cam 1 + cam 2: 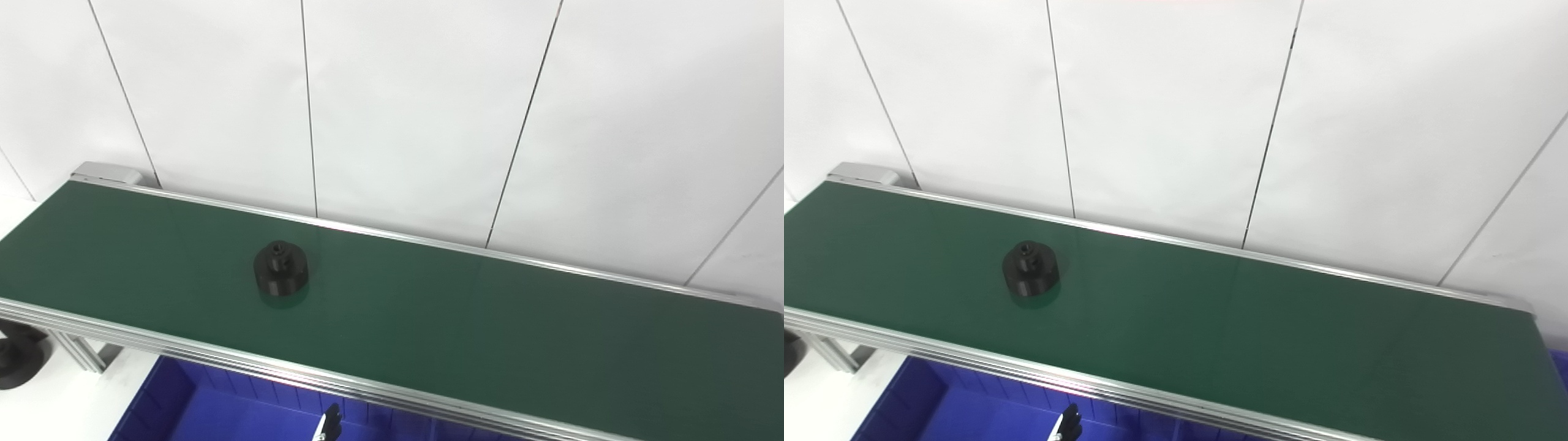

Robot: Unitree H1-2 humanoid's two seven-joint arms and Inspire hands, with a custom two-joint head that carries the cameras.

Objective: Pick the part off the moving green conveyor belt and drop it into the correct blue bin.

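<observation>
The part (281, 268) stands upright on the conveyor belt (459, 318), left of the belt's middle and about midway between its near and far rails. Behind the belt rises a panelled wall (416, 110). Below the near rail sits a bin (208, 410), where fingers (331, 424) poke up from the bottom edge.

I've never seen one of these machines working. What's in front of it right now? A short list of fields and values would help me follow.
part: black round piece, upright on the belt, left of middle
belt: green conveyor, slanting across the view
belt rails: silver
bin: blue, below the belt's near edge, what shows of it looks empty
hand: only a fingertip peeks up at the bottom edge; which hand is unclear
hold on part: none yet
backdrop: white panelled wall
</observation>
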